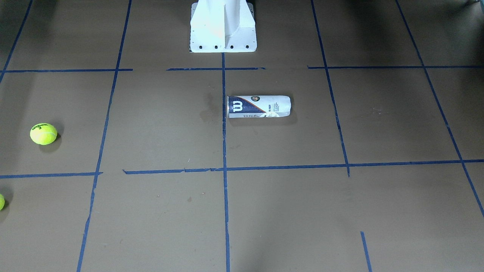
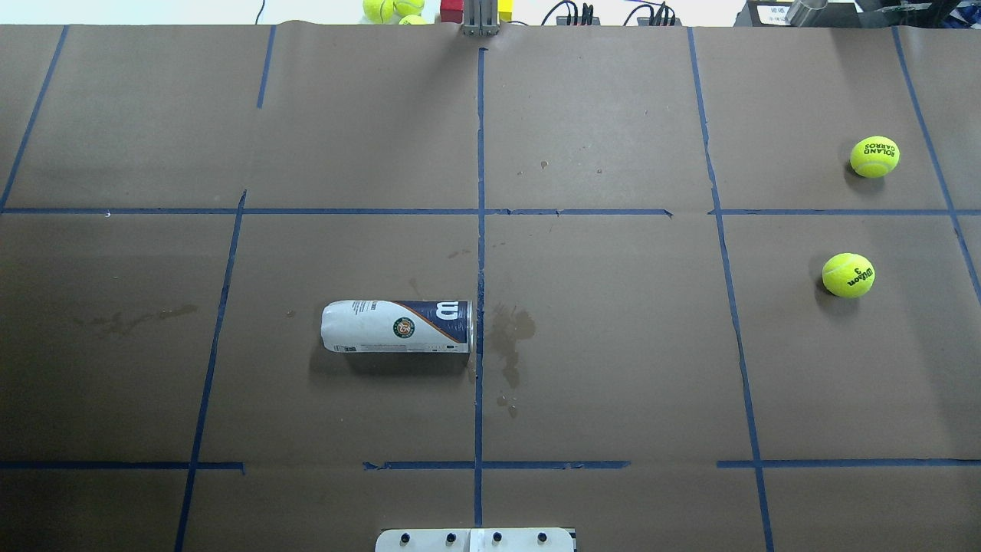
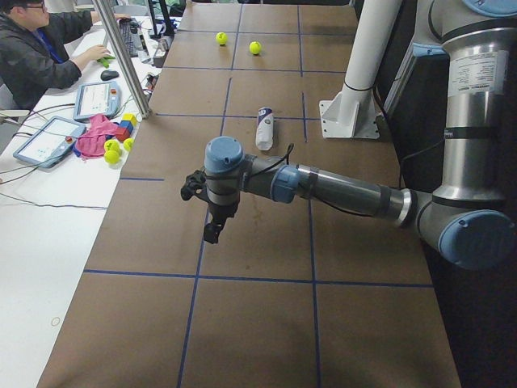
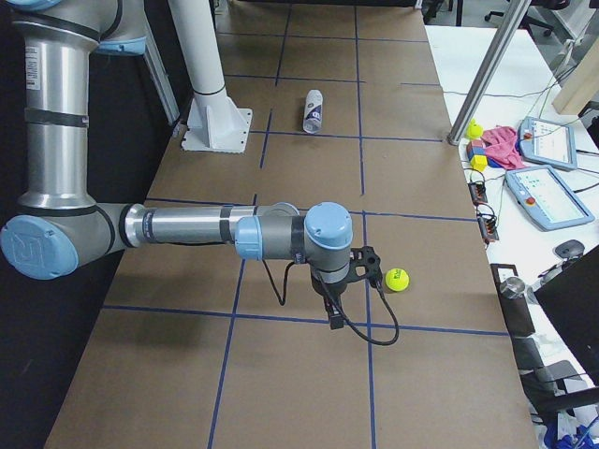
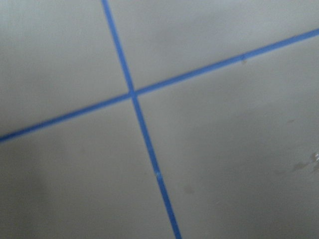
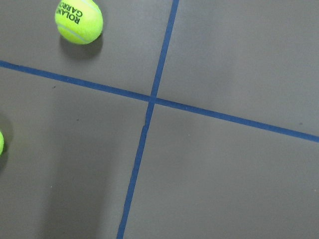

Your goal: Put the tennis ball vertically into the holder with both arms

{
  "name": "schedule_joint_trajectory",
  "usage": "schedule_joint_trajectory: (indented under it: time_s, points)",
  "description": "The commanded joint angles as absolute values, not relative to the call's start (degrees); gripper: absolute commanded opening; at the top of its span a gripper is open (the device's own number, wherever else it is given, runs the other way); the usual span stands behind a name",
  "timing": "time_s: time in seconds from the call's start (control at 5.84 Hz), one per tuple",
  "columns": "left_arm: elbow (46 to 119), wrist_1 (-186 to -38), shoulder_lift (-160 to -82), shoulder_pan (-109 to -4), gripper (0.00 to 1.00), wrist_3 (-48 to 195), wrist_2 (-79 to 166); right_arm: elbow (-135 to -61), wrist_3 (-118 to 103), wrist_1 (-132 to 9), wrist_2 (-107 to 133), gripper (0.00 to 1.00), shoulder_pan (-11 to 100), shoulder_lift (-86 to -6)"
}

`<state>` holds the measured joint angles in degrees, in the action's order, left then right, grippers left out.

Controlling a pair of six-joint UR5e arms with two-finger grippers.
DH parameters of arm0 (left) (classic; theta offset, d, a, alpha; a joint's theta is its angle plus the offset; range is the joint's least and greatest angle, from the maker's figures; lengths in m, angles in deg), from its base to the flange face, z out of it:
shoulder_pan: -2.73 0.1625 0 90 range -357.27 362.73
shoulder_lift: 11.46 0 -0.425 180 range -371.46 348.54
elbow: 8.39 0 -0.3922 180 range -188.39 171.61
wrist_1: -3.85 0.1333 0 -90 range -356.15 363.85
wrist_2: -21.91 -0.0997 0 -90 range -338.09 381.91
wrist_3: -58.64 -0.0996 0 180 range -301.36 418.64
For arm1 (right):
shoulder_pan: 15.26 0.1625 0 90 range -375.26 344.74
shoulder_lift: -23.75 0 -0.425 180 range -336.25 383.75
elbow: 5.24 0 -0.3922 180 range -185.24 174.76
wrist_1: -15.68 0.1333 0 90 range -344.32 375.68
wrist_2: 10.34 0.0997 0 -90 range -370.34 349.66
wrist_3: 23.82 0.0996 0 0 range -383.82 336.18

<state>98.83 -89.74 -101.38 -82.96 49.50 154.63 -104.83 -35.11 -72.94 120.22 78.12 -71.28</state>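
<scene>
Jaw state could not be told for either gripper, as both showed only in side views. The left gripper (image 3: 212, 229) hung above the table, well left of the holder (image 2: 397, 326). The right gripper (image 4: 332, 313) hung well right of it, just beside a ball (image 4: 397, 279). The holder lay on its side, ungripped. Judgement: grip it mid-body, stand it open end up and steady it before the ball is brought over.

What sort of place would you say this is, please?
Most likely a robotics lab test bench: a paper-covered table marked with a blue tape grid, a left arm and right arm reaching over it, and an operator at a side desk with touch-screen pendants.
</scene>
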Motion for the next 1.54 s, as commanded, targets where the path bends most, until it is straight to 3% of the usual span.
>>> schedule_joint_trajectory:
  time_s: [0.0,0.51,1.03,1.37]
  points:
    - [99.54,-91.78,-107.85,-82.88,1.00,50.28,154.80,-104.56,-33.84,-71.24,121.31,1.00,78.17,-71.70]
    - [106.37,-100.97,-110.49,-74.13,1.00,57.04,154.46,-104.30,-33.93,-71.24,121.32,1.00,78.17,-72.14]
    - [107.62,-100.83,-124.71,-59.44,1.00,59.95,149.40,-103.86,-33.93,-71.15,121.41,1.00,78.26,-72.14]
    - [111.14,-97.61,-127.90,-50.65,1.00,60.22,145.50,-103.86,-33.93,-71.15,121.41,1.00,78.26,-72.23]
